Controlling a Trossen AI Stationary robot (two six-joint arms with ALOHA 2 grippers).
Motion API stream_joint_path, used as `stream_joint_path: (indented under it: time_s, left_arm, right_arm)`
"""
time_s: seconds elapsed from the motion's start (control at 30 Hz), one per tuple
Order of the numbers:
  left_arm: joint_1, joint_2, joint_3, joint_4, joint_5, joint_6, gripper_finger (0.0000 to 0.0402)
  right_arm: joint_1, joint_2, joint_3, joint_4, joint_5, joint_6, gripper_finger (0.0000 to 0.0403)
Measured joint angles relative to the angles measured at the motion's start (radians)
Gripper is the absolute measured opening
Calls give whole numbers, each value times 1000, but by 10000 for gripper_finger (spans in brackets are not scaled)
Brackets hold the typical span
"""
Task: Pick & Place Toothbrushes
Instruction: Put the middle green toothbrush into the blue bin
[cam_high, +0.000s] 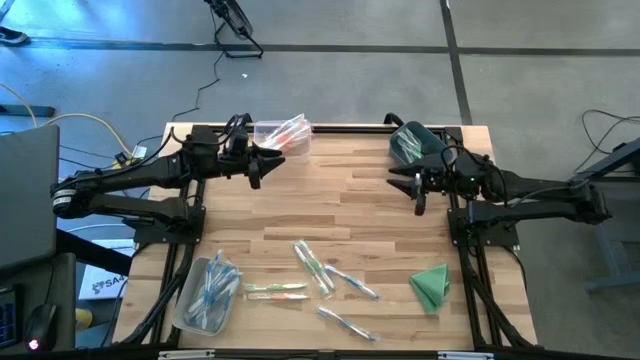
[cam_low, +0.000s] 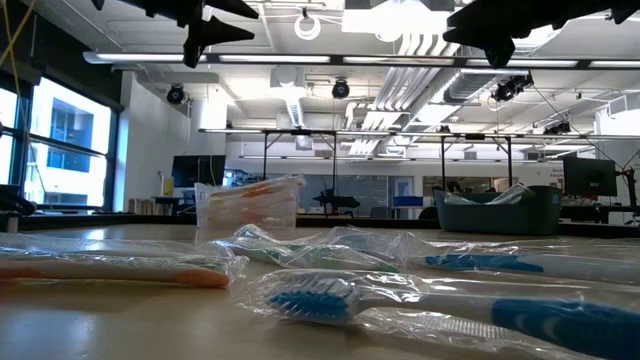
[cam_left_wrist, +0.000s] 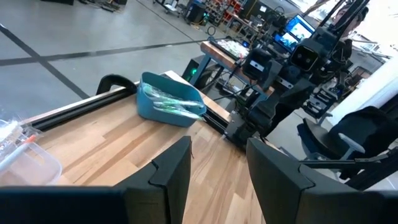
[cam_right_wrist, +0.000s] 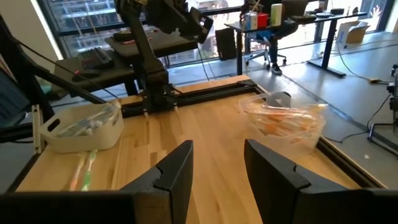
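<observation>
Several wrapped toothbrushes (cam_high: 315, 268) lie flat and loose on the wooden table's near half; in the low view a blue one (cam_low: 320, 295) and an orange one (cam_low: 100, 268) lie closest. My left gripper (cam_high: 265, 165) (cam_left_wrist: 217, 146) hovers open over the far left part of the table, next to a clear bin of orange brushes (cam_high: 283, 132). My right gripper (cam_high: 412, 185) (cam_right_wrist: 217, 149) hovers open at the far right, beside a teal bin (cam_high: 410, 140) (cam_left_wrist: 168, 102) holding green brushes. Both grippers are high above the table (cam_low: 195, 45) (cam_low: 497, 50), holding nothing.
A clear bin with blue brushes (cam_high: 208, 295) (cam_right_wrist: 84, 127) sits at the near left corner. A folded green cloth (cam_high: 432, 285) lies at the near right. Bare wood (cam_high: 340, 200) spreads between the two grippers. Arm bases and black frame rails line both table sides.
</observation>
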Motion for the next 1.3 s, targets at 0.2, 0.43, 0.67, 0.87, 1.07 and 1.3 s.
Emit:
stream_joint_path:
  time_s: [0.2,0.43,0.67,0.87,1.07,1.3]
  left_arm:
    - [-59,18,2,5,41,30,152]
    - [-196,42,2,-9,-66,56,152]
    - [-320,70,15,-49,-168,26,152]
    - [-379,115,79,-153,-233,-1,152]
    - [-380,146,111,-238,-233,-11,152]
    - [-380,193,118,-236,-223,-11,152]
  right_arm:
    - [0,6,0,1,-1,0,136]
    - [0,5,0,1,0,1,136]
    - [0,5,0,1,3,1,136]
    - [0,5,0,14,3,0,136]
    - [0,5,0,29,3,-5,136]
    - [0,5,0,24,3,-7,136]
